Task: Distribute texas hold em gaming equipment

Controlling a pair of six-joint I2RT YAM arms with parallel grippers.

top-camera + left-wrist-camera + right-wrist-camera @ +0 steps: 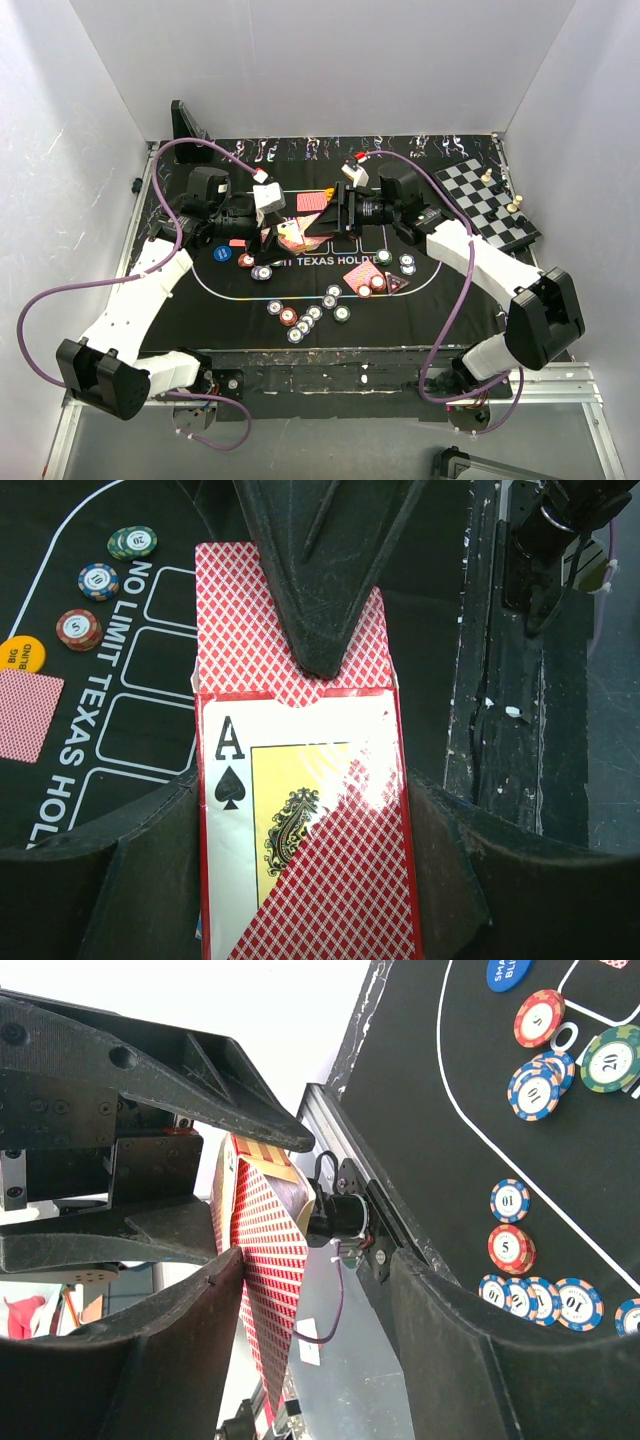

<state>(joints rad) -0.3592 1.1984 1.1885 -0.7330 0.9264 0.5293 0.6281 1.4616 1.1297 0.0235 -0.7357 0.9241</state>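
Note:
My left gripper [300, 815] is shut on a playing-card box [330, 880] printed with an ace of spades and a red pattern. Red-backed cards [235, 620] stick out of the box's top. One finger of the right gripper [320, 580] lies over them. In the right wrist view the red-patterned cards [265, 1260] rest against one finger of my right gripper [320, 1270], which is open with its other finger well apart. From above, both grippers meet over the mat at the box [295, 235]. Poker chips [300, 320] lie scattered on the mat. A yellow button [20, 655] lies beside a red-backed card [28, 713].
The black mat [400, 300] covers the table. A chessboard [490, 200] with pieces sits at the back right. A blue button [508, 970] and more chips [512, 1248] lie near the mat's printed line. Another red-backed card [312, 200] lies behind the grippers.

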